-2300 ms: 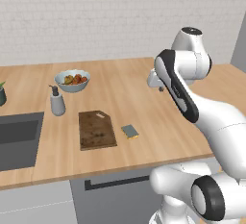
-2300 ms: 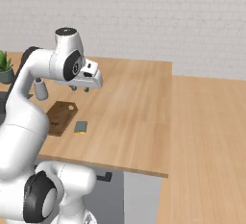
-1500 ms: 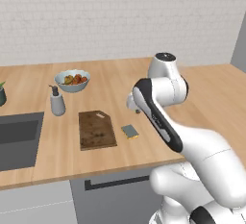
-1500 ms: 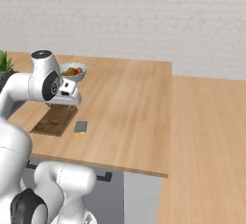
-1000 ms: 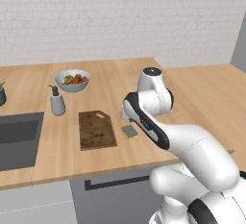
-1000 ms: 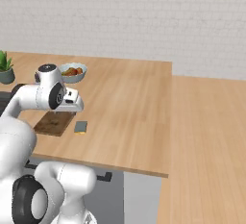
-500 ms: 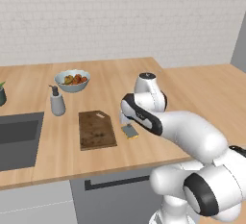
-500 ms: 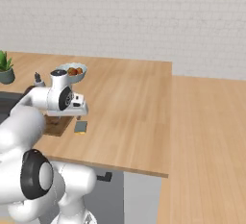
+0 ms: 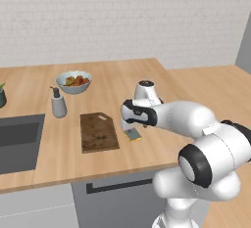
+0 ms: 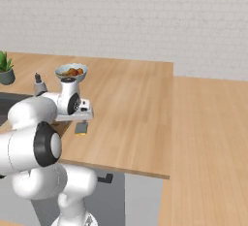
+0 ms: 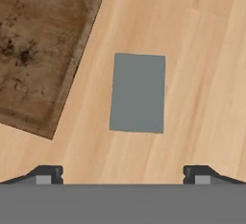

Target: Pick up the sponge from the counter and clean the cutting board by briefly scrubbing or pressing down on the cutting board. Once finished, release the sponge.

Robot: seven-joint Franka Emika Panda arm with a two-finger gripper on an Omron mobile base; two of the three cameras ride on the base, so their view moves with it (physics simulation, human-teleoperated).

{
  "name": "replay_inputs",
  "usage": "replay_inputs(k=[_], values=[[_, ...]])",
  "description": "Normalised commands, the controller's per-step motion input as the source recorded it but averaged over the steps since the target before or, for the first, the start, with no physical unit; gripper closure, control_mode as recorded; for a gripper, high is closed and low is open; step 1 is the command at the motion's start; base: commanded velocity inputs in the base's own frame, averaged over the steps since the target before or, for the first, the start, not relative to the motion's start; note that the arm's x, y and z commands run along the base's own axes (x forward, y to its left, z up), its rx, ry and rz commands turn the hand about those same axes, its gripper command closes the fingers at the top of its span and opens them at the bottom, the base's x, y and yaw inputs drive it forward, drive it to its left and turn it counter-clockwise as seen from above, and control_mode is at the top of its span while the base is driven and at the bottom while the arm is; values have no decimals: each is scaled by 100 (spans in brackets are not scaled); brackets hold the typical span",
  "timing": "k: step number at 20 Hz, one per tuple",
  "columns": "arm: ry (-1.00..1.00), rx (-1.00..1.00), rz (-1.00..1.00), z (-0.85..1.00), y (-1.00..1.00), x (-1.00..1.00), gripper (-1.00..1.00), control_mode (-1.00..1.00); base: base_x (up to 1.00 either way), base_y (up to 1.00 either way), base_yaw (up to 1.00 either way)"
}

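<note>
Beneath the wide-open, empty pincer (image 11: 123, 172) lies the flat grey rectangular sponge (image 11: 138, 93).

Matt grey-blue sponge (image 11: 138, 93), dark stained wooden cutting board (image 11: 38, 45), pale smooth wood-grain counter (image 11: 202, 50)

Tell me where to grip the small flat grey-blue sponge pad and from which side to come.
Come straight down from above on the grey-blue sponge, which lies flat on the light wooden counter, and pinch its two long edges. The open gripper spans that narrow width, clear of the dark brown cutting board.
</note>
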Motion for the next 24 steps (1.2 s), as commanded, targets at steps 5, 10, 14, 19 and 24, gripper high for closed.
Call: replay_inputs(k=[5, 10, 14, 19, 24], values=[[2, -1, 3, -31, 2, 36, -100, -100, 0, 0, 0], [0, -3, 0, -38, 3, 20, -100, -100, 0, 0, 0], [0, -1, 0, -24, 0, 25, -100, -100, 0, 0, 0], [0, 0, 0, -20, 0, 11, -100, -100, 0, 0, 0], [0, 0, 0, -21, 0, 4, -100, -100, 0, 0, 0]])
